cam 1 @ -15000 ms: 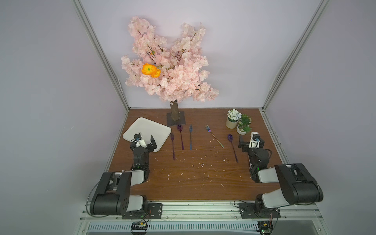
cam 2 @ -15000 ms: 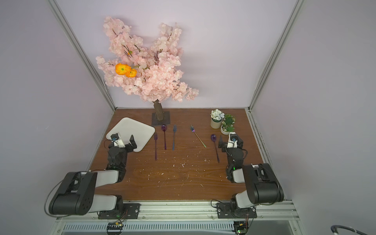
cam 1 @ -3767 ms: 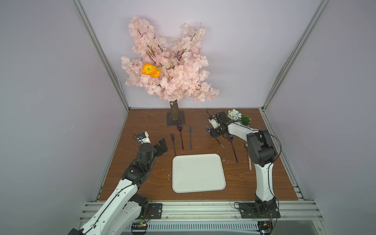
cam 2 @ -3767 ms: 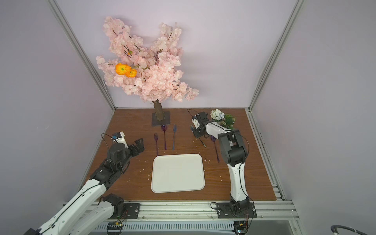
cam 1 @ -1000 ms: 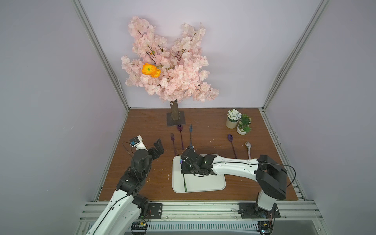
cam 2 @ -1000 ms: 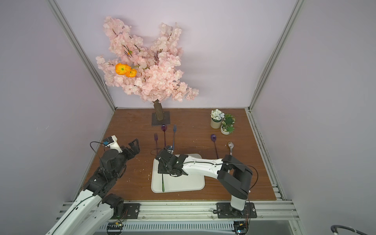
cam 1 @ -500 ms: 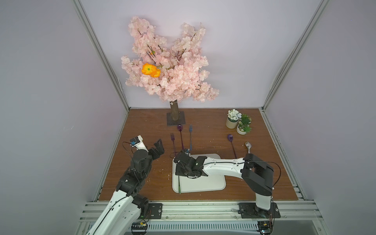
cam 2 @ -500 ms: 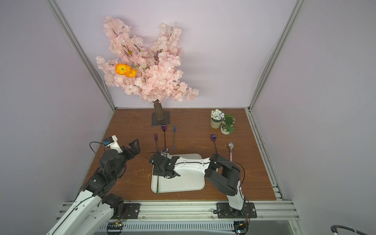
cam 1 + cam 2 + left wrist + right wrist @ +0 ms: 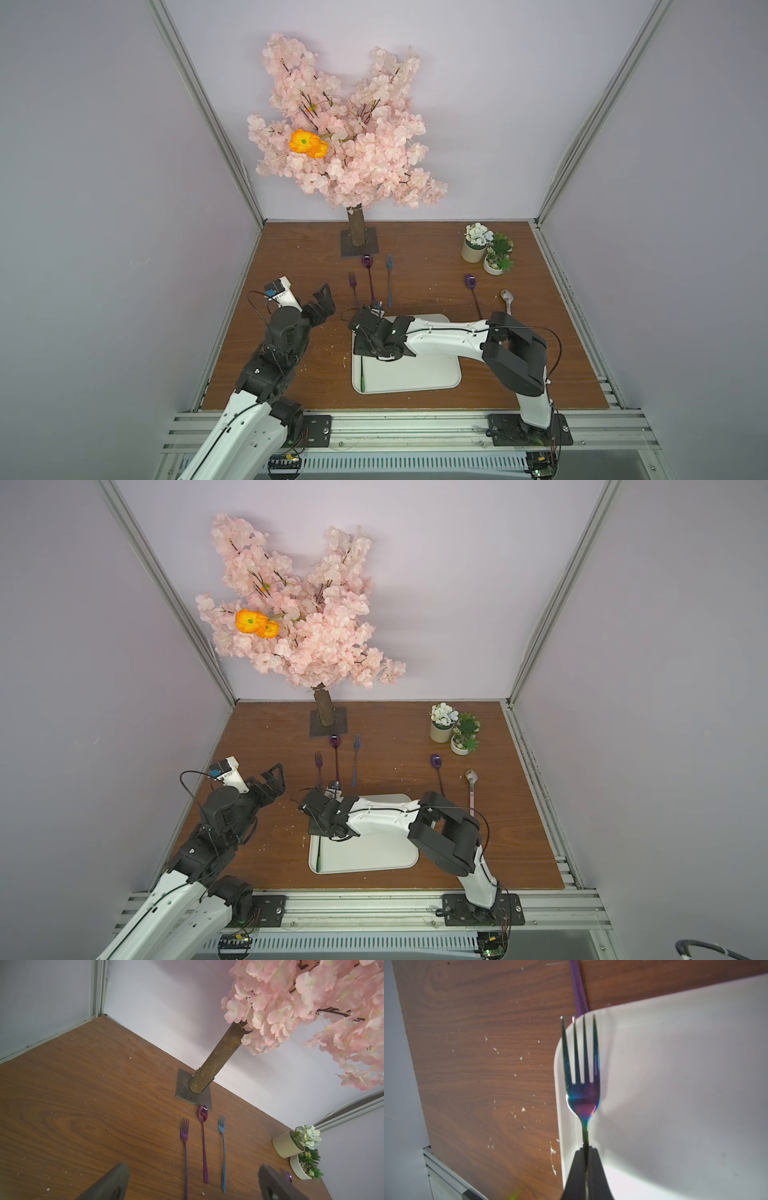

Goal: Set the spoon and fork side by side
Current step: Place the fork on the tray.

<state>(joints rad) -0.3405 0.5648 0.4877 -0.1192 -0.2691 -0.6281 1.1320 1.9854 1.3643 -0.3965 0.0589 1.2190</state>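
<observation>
Where both top views show it, the fork (image 9: 362,374) is seen as a thin greenish handle over the left edge of the white tray (image 9: 415,388), gripped by the right end effector (image 9: 360,332), while the left end effector (image 9: 324,301) is held spread wide and empty above the surface (image 9: 415,257). From the left wrist, its wide-apart fingers (image 9: 112,1182) are seen facing a purple spoon (image 9: 203,1138). From the right wrist, iridescent tines (image 9: 582,1053) are seen, the neck pinched between closed fingers (image 9: 577,1167).

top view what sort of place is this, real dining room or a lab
Probably a robot lab cell staged as a table setting: aluminium frame posts, base rail, artificial blossom tree.
</observation>
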